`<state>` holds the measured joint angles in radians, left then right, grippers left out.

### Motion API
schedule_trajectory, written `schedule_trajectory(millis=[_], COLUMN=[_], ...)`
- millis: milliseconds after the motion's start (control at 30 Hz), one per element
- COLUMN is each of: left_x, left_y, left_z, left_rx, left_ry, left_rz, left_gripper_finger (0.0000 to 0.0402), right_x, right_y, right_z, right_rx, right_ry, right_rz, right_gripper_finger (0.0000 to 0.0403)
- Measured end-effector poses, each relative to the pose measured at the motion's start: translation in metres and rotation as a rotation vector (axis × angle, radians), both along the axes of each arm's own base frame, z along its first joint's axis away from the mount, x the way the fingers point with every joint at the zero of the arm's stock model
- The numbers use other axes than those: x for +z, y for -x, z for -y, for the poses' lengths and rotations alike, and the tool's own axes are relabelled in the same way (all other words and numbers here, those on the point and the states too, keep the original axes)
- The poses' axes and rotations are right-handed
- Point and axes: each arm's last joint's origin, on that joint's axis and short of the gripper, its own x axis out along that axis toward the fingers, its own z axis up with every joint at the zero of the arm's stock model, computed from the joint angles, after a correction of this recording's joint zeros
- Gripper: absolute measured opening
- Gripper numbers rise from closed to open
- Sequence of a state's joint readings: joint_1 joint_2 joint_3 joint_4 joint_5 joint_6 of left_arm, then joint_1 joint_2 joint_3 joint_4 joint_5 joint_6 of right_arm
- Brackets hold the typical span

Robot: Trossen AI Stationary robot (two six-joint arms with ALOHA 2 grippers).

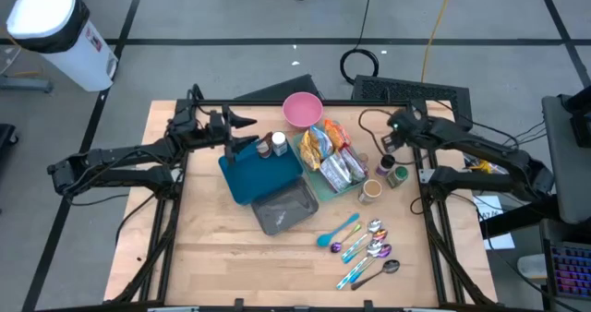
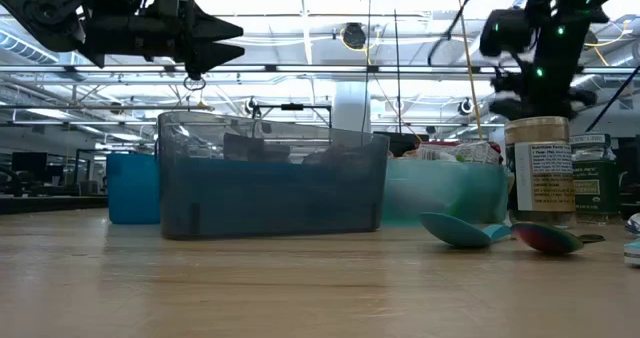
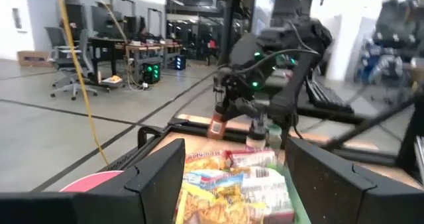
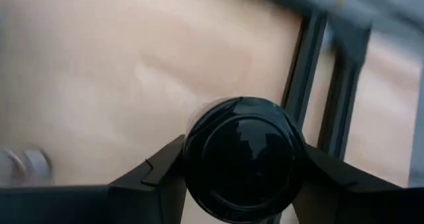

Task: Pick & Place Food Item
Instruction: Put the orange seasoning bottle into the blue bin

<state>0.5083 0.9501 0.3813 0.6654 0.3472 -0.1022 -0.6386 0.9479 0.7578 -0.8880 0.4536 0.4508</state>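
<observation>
Black jar lid (image 4: 242, 159) fills the right wrist view, clamped between the right gripper (image 4: 240, 174) fingers above bare table (image 1: 222, 257) wood; the jar body is hidden. From above, the right gripper (image 1: 395, 127) sits near the table's right edge, just beside the spice jars (image 1: 394, 171). Snack packets (image 1: 331, 155) lie in the teal tray (image 1: 319, 185) at centre-rear, next to the pink bowl (image 1: 302, 109). Left gripper (image 1: 242, 132) hovers with fingers spread and empty over the blue bin (image 1: 261, 172). Grey bin (image 1: 284, 209) and spoons (image 1: 367, 247) occupy the middle; the front-left table area offers open room.
</observation>
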Motion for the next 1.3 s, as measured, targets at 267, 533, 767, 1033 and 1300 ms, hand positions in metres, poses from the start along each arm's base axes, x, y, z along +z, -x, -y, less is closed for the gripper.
schedule_trajectory(millis=[267, 533, 767, 1033, 1300], left_x=[0.005, 0.014, 0.03, 0.036, 0.023], left_y=[-0.003, -0.029, -0.097, -0.165, -0.199], left_z=[0.008, 0.027, 0.032, 0.042, 0.052], left_rx=[-0.031, -0.11, -0.186, -0.305, -0.378], left_ry=[0.091, 0.053, 0.095, 0.013, 0.047], left_rz=[0.07, 0.103, -0.177, -0.358, -0.462], left_gripper_finger=[0.0269, 0.0269, 0.0269, 0.0269, 0.0269], right_x=[0.041, 0.026, 0.013, 0.016, 0.022], right_y=[-0.018, -0.055, -0.086, -0.113, -0.124], right_z=[-0.011, -0.038, -0.066, -0.091, -0.107], right_rx=[0.385, 0.843, 1.04, 1.167, 1.232], right_ry=[0.308, 0.416, 0.376, 0.339, 0.357], right_rz=[0.298, 0.576, 0.745, 0.764, 0.749], right_gripper_finger=[0.0194, 0.0194, 0.0194, 0.0194, 0.0194])
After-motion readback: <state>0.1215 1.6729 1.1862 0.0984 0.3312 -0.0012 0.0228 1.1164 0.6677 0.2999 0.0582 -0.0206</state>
